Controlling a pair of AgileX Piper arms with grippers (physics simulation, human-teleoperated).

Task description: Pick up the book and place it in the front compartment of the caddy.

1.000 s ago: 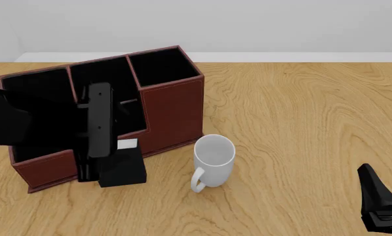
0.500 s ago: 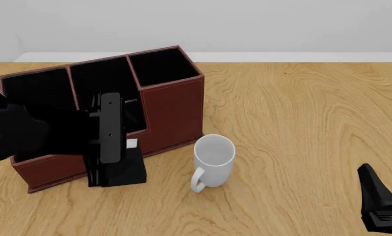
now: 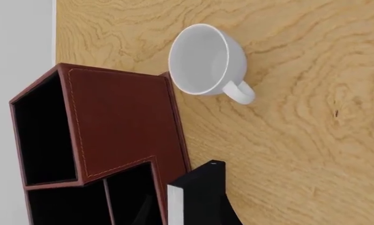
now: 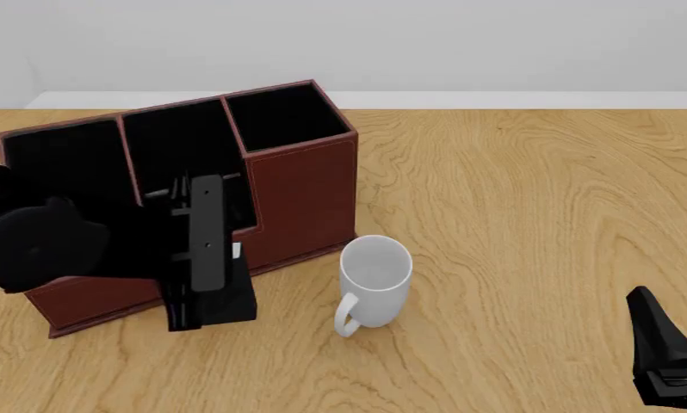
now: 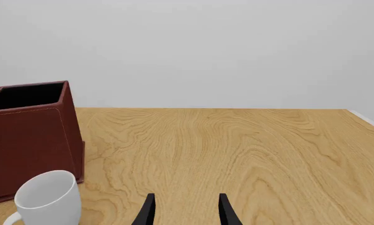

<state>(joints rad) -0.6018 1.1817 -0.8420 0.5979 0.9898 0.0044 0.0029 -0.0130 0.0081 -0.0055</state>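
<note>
Book [image 4: 226,297]: small black hardcover, white page edge [image 3: 175,205] visible; stood on the tabletop [image 4: 516,198] against the caddy's near wall, outside every compartment.

Left tool [image 4: 194,292]: lowered over the book from above, a finger [image 3: 231,213] on each side of it in the left wrist view; whether the fingers pressed the covers could not be told. Its arm hid much of the caddy's low front pockets.

Caddy [image 4: 303,189]: red-brown, black-lined, stepped walls, at the far left of the tabletop; tall square bin [image 4: 281,116] at its right end. Front compartment not made out behind the arm.

White mug [image 4: 374,277]: upright, near the caddy's right front corner, just beside the book but apart from it.

Right tool [image 5: 184,212]: fingers parted with nothing between, at the near right edge, open wood ahead.
</note>
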